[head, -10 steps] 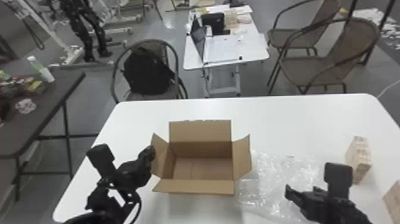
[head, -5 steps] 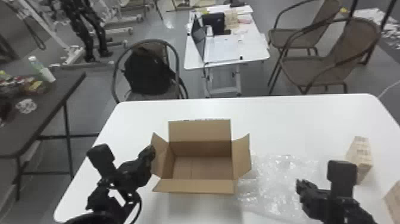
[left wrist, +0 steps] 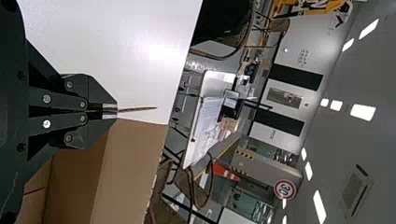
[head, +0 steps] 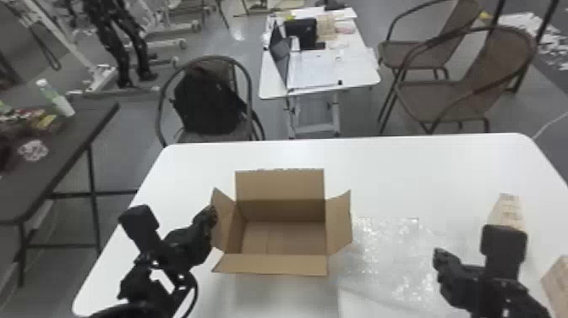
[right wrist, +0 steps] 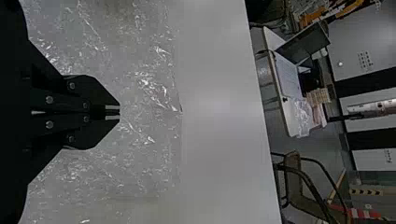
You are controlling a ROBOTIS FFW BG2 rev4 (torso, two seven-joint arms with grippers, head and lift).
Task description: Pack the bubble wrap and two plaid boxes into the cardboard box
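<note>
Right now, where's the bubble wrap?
In the head view, the bubble wrap lies on the white table, between the cardboard box and the right gripper.

An open brown cardboard box (head: 283, 209) stands on a white, round-cornered table (head: 380, 169), the fingertips of the black left gripper (head: 211, 212) at its left flap. Just beside its right side lies a clear, shiny sheet of bubble wrap (head: 389, 253), with the black right gripper (head: 439, 255) above its right part. Farther right are two pale tan, plaid boxes (head: 509, 209), one behind the right arm, the other cut by the view's edge. Beyond the table, a black backpack (head: 207, 101) rests on a brown metal-framed chair (head: 249, 86).
</note>
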